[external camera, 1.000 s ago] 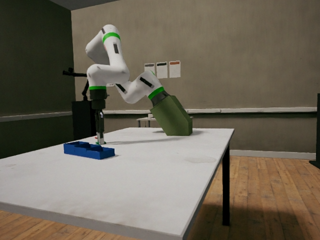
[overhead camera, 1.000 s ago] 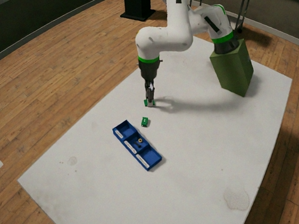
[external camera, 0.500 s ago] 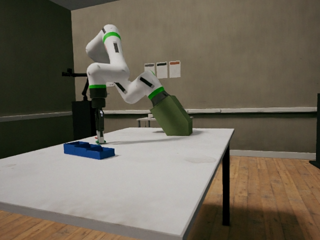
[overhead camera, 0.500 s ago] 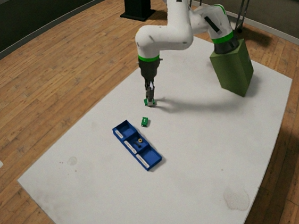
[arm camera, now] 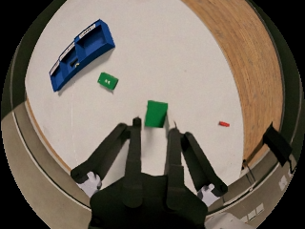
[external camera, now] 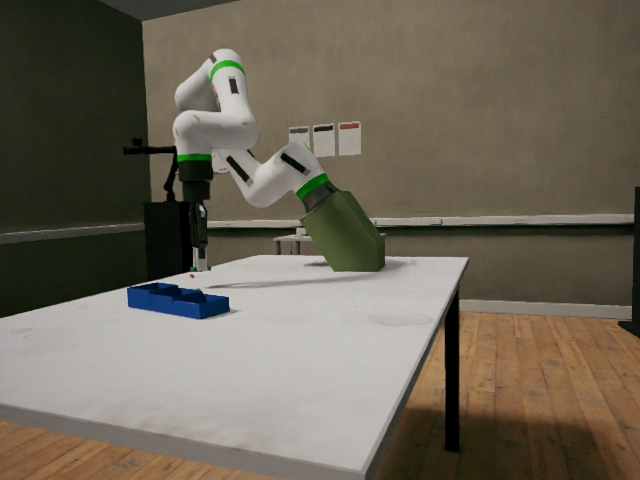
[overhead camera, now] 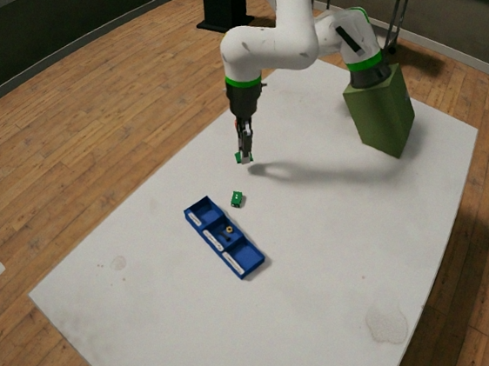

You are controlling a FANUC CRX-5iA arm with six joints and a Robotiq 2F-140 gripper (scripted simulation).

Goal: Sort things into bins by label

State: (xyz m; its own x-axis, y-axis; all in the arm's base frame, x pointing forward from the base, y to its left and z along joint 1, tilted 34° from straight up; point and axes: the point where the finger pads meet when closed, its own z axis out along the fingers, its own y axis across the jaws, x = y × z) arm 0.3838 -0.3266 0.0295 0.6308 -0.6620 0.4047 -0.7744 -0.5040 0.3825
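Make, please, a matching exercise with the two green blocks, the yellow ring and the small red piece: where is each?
1. Green block with white marks
2. Plain green block
3. Yellow ring
4. Small red piece

A. In the middle blue bin
B. On the table, farthest from the bins
C. On the table, close beside the bins
D. Between the tool's fingers

Pairs: 1-C, 2-D, 3-A, 4-B

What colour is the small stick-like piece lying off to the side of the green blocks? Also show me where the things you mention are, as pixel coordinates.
Red [arm camera: 224,124] [external camera: 191,275]; shows best in the wrist view.
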